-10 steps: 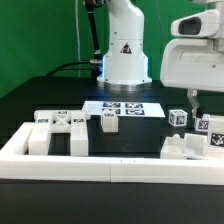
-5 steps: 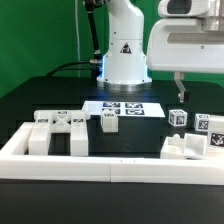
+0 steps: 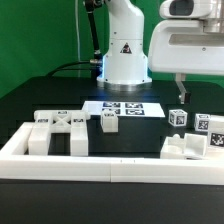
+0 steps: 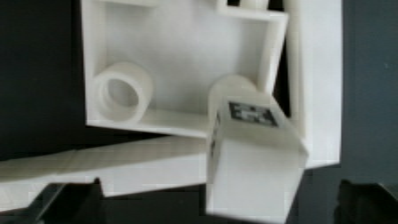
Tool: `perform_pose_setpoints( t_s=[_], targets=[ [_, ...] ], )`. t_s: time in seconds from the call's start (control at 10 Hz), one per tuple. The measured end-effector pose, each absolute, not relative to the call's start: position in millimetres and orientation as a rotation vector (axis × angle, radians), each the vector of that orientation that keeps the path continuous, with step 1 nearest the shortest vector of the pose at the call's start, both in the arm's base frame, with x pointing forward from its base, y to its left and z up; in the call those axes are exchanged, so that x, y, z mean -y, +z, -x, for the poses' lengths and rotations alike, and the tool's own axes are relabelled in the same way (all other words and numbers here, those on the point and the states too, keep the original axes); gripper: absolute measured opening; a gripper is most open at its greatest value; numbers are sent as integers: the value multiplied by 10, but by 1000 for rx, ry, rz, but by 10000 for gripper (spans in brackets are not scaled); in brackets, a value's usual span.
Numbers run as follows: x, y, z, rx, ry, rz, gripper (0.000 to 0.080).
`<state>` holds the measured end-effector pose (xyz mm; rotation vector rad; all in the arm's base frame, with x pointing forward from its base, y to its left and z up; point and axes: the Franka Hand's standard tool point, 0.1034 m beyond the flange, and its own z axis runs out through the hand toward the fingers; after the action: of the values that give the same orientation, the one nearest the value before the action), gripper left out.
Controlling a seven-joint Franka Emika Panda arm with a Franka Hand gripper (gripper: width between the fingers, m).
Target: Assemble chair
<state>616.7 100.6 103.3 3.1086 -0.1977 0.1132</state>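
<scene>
The chair parts are loose white blocks on the black table. Several legs and posts (image 3: 62, 131) stand at the exterior view's left, and a small tagged block (image 3: 108, 122) stands in front of the marker board (image 3: 126, 108). Two tagged cubes (image 3: 178, 117) and a larger boxy part (image 3: 186, 148) sit at the right. My gripper (image 3: 181, 91) hangs above the right-hand parts and touches none. In the wrist view a flat part with a round hole (image 4: 157, 70) and a tagged post (image 4: 249, 150) lie below my gripper (image 4: 214, 205). Its dark fingers stand wide apart and hold nothing.
A long white border rail (image 3: 70, 162) runs along the front of the table and up its left side. The robot's white base (image 3: 124, 50) stands at the back, behind the marker board. A green wall closes the back.
Since one second ago my gripper has risen and shifted to the exterior view's left, away from the right-hand parts. Over the last half second it has moved only slightly.
</scene>
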Motion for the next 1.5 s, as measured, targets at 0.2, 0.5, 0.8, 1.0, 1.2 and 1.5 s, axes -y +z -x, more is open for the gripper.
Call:
perform_pose_setpoints(
  t_s=[0.2,0.5,0.8,1.0,1.2,1.5],
  targets=[
    [-915,995,-6017,-40,95,-3104,648],
    [-819,1000,-5982,-191,83,-3095,648],
    [-629,868,-5860,-468,95,-3058,648],
    [-293,788,-5667,-487,40,-3056,648],
    [44,737,-5518,-477,1,-3051,648],
    [165,722,-5486,-474,-7,-3050,648]
  ],
)
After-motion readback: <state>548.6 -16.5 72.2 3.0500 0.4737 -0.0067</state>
